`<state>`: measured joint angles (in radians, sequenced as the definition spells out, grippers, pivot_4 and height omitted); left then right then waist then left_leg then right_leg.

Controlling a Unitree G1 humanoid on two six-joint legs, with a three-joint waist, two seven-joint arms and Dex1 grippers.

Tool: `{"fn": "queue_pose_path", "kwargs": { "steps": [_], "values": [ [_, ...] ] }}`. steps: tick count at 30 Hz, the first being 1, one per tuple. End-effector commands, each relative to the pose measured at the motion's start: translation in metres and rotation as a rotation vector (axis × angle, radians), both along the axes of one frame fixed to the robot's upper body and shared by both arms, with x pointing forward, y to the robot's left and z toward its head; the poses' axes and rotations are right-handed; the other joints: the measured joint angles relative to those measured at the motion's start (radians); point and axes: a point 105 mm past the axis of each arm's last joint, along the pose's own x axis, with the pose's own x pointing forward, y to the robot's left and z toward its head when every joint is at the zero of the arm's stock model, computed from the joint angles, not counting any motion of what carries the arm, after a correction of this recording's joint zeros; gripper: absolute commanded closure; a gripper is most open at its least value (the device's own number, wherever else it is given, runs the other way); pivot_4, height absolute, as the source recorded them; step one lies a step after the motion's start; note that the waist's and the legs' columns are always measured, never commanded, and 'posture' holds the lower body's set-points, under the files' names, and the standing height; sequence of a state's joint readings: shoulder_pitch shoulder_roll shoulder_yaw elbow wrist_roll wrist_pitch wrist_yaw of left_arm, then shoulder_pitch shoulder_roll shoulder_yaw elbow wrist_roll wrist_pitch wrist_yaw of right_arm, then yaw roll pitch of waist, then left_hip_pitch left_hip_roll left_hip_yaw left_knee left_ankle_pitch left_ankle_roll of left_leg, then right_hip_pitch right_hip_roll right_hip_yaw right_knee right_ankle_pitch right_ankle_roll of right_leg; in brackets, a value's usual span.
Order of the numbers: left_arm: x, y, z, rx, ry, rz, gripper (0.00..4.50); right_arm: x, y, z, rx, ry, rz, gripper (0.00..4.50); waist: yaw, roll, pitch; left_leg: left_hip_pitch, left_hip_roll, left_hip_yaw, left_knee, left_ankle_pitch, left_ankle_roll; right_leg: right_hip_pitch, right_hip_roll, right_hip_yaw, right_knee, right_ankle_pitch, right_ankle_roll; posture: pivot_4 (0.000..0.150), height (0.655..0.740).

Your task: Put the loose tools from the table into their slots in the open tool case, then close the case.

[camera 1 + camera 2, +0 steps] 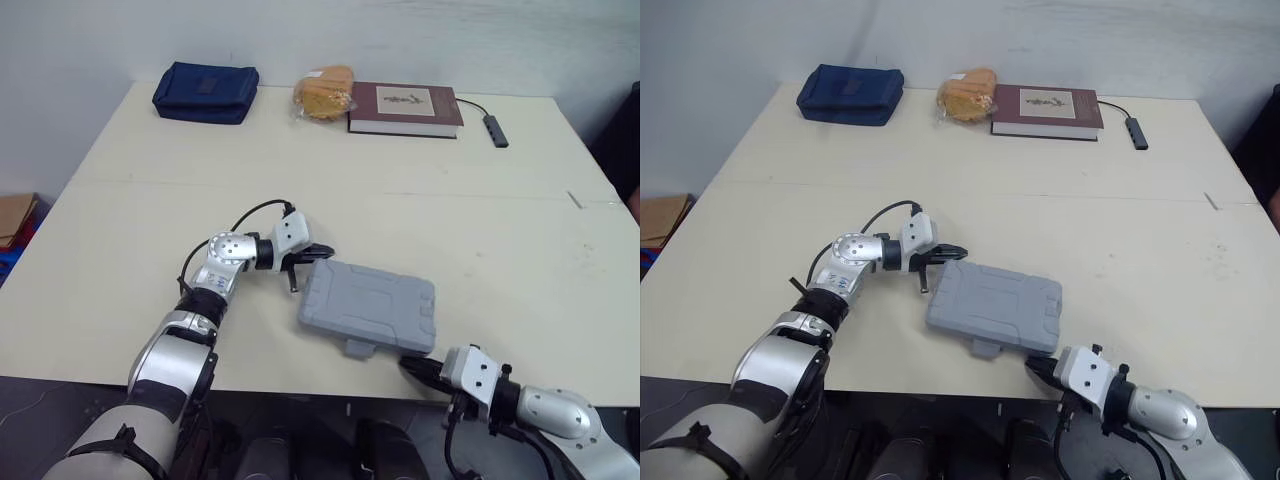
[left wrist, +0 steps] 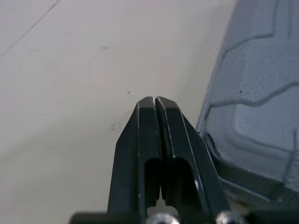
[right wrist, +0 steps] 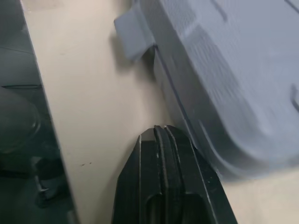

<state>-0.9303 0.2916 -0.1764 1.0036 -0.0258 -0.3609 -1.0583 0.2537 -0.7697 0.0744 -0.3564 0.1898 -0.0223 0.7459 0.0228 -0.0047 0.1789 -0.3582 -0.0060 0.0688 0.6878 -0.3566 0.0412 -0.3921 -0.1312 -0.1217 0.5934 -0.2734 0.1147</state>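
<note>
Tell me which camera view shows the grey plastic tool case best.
The left eye view: the whole grey plastic tool case lies closed, with its grey latch tab. The right eye view shows the same. The left wrist view shows one ribbed corner; the right wrist view shows an edge and the tab.

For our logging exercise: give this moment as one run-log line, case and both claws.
tool case: closed | left claw: shut, empty, beside case's left end | right claw: shut, empty, beside case's near edge

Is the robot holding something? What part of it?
Nothing. The left gripper and right gripper both have jaws shut empty, each beside the closed grey tool case.
</note>
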Motion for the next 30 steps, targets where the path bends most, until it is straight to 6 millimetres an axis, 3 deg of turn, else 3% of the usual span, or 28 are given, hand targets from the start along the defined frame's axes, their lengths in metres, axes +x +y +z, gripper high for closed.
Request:
{"fn": "queue_pose_path", "kwargs": {
  "steps": [1, 8, 15, 20, 24, 27, 30],
  "values": [
    [-0.007, 0.007, -0.002, 0.017, 0.001, -0.043, 4.48, 0.022, -0.020, -0.001, -0.054, -0.043, -0.082, 4.45, 0.001, 0.000, 0.000, 0.000, 0.000, 0.000, 0.001, 0.000, 0.000, 0.000, 0.000, 0.000, 0.000, 0.000, 0.000, 0.150, 0.7400],
    [-0.029, 0.020, -0.013, 0.001, 0.037, -0.070, 4.48, 0.059, -0.029, 0.008, -0.076, -0.124, -0.130, 4.45, -0.003, 0.000, 0.000, 0.000, 0.001, 0.000, 0.002, 0.000, 0.000, 0.000, 0.000, 0.001, 0.001, 0.000, 0.000, 0.150, 0.7400],
    [-0.048, 0.012, -0.012, -0.051, 0.046, -0.026, 4.48, 0.081, -0.037, 0.010, -0.080, -0.150, -0.185, 4.45, 0.001, 0.000, 0.000, 0.000, 0.001, -0.002, 0.004, 0.000, 0.000, 0.001, -0.001, 0.001, 0.002, 0.000, 0.000, 0.150, 0.7400],
    [-0.045, 0.025, -0.006, -0.050, 0.061, 0.059, 4.48, 0.075, -0.040, 0.009, -0.099, -0.143, -0.186, 4.45, 0.001, 0.000, 0.000, 0.000, 0.001, -0.002, 0.004, 0.000, 0.000, 0.001, -0.001, 0.001, 0.002, 0.000, 0.000, 0.150, 0.7400],
    [-0.049, 0.035, 0.019, -0.090, 0.035, 0.022, 4.48, 0.061, -0.050, 0.027, -0.045, -0.193, -0.249, 4.45, 0.004, 0.000, 0.000, -0.001, 0.001, -0.003, 0.004, -0.001, 0.000, 0.000, -0.001, 0.001, 0.001, 0.000, 0.000, 0.150, 0.7400],
    [-0.065, 0.017, 0.053, -0.202, 0.031, -0.135, 4.48, 0.045, -0.050, 0.043, 0.005, -0.255, -0.268, 4.45, 0.007, 0.001, 0.000, -0.006, 0.001, -0.006, 0.006, -0.001, 0.000, 0.000, -0.002, 0.001, 0.000, 0.000, 0.000, 0.150, 0.7400],
    [-0.077, 0.001, 0.062, -0.206, 0.049, -0.234, 4.48, 0.034, -0.046, 0.046, 0.015, -0.254, -0.266, 4.45, 0.003, 0.001, 0.000, -0.010, 0.001, -0.009, 0.010, -0.001, 0.000, -0.001, -0.002, 0.002, 0.001, 0.001, 0.000, 0.150, 0.7400]
  ]
}}
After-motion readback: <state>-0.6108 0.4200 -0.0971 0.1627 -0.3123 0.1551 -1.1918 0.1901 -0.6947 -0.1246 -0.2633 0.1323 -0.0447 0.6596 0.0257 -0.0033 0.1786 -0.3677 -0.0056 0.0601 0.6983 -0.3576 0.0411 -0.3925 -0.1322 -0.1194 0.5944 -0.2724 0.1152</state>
